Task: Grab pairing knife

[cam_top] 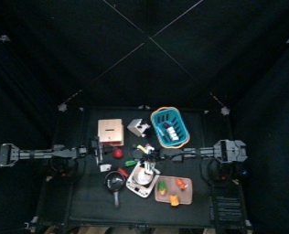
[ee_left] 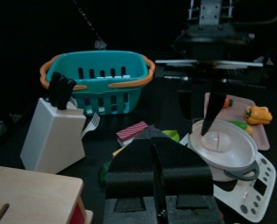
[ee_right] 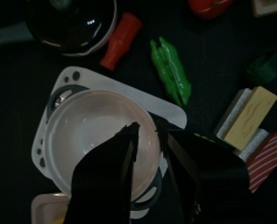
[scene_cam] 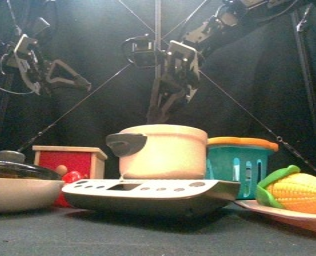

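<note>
Paring knife: cannot be singled out; several black handles point(ee_left: 61, 86) stick up out of a white, upright knife block point(ee_left: 53, 131), and any 1 of them may be it.
Table point(cam_top: 86, 196): small, black, crowded with kitchen things in its middle.
Right pincer point(ee_right: 151, 138): hangs pointing down over the bowl, its 2 jaws standing well apart with nothing seen between them; it is well apart from the knife block.
Left pincer point(ee_left: 155, 144): raised over the left side of the table, facing the block and basket, its 2 jaws drawn together to a thin seam, holding nothing.
Teal plastic basket with an orange rim point(ee_left: 100, 79): just right of the knife block, toward the far side of the table.
White round bowl point(ee_right: 94, 131): sits on a flat grey-and-white kitchen scale point(ee_left: 256, 188).
Black round pan point(ee_right: 65, 22): near the scale, on the table.
Green toy chilli pepper point(ee_right: 170, 70): lies flat beside the scale.
</note>
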### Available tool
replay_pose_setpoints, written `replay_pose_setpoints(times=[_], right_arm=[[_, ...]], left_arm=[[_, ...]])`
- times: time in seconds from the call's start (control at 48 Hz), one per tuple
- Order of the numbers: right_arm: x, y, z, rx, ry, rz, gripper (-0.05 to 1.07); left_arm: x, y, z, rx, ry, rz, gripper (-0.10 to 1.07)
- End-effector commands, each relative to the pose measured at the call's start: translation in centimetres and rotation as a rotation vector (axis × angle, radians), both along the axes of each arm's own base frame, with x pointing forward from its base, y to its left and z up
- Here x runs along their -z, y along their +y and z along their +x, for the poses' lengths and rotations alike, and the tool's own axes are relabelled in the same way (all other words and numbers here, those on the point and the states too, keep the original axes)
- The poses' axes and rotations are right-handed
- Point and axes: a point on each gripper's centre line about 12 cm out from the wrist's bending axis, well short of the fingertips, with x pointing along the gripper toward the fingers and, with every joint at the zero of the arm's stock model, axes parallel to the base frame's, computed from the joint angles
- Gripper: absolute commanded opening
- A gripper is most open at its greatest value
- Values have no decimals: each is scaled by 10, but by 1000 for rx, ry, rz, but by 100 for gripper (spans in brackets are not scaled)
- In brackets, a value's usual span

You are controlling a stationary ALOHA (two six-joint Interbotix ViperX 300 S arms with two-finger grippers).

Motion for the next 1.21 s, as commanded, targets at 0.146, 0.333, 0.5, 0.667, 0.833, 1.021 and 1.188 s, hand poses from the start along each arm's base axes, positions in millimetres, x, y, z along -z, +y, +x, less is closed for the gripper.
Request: replay_pose_setpoints(times=[0.146, 0.333, 0.5, 0.667, 0.833, 1.021, 1.188], right_arm=[[-67, -39, -23, 126, -168, 15, 68], [-75, -97, -51, 352, -197, 87, 67], [-62, -152, -79, 587, -168, 156, 67], [-46, -177, -96, 681, -64, 154, 66], [-43, -176, -103, 684, 2, 143, 66], [-21, -171, -111, 715, 95, 180, 66], [-8, -173, -115, 723, 134, 160, 67]], left_arm=[[-5, 1, 2, -3, -17, 2, 1], [-5, 1, 2, -3, -15, 2, 1], [-5, 1, 2, -3, -15, 2, 1], [-4, 1, 2, -3, -12, 1, 1], [-3, 1, 1, -3, -10, 2, 1], [-3, 1, 1, -5, -9, 0, 1], [-3, 2, 1, -9, -12, 4, 1]])
